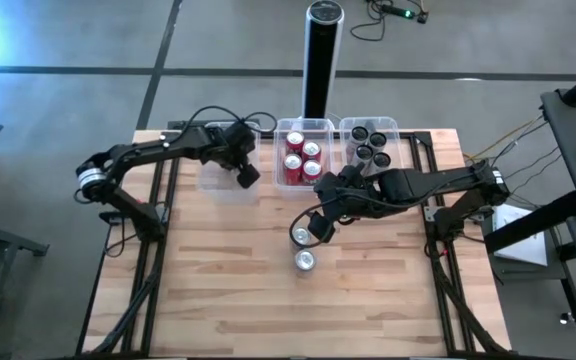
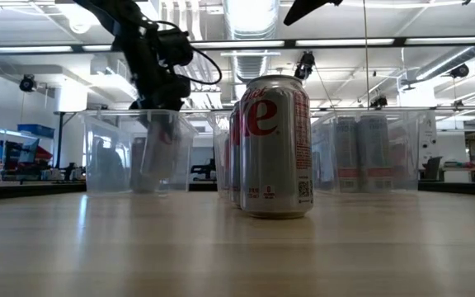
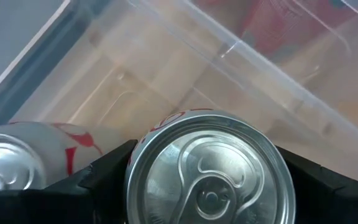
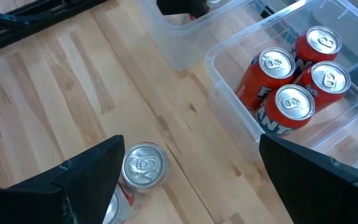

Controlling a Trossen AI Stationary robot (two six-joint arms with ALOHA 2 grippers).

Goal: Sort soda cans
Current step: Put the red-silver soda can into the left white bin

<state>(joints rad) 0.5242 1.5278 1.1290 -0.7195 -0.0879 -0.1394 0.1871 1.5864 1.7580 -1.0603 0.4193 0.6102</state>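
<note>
On the left of the wooden surface [image 1: 228, 300], a clear bin [image 1: 226, 180] is seen near the far edge. The left claw [image 1: 243, 172] is held over this bin. A silver can [image 3: 211, 168] with red letters is gripped between its two dark fingers [image 3: 107, 171], as seen in the left wrist view. A second silver can [image 3: 23, 158] is seen just beside it inside the same bin.

In the middle, a second clear bin [image 1: 303, 125] is found next to the first one. Four red cans [image 4: 294, 78] are packed upright in it, touching each other. Behind this bin, a tall black-and-silver post [image 1: 321, 55] is stood on the floor.

Two silver cans are left standing on the open surface, in front of the bins. The first one [image 1: 301, 236] is placed just beside the right claw [image 1: 318, 226]. The other one [image 1: 306, 261] is placed a little nearer the front edge. In the low view, one of these cans [image 2: 275, 148] is seen upright and close up.

The right claw is held wide open and high over the surface, with nothing gripped in it.

On the right, a third clear bin [image 1: 368, 124] is filled with silver cans [image 1: 371, 143], beside the red ones.
</note>
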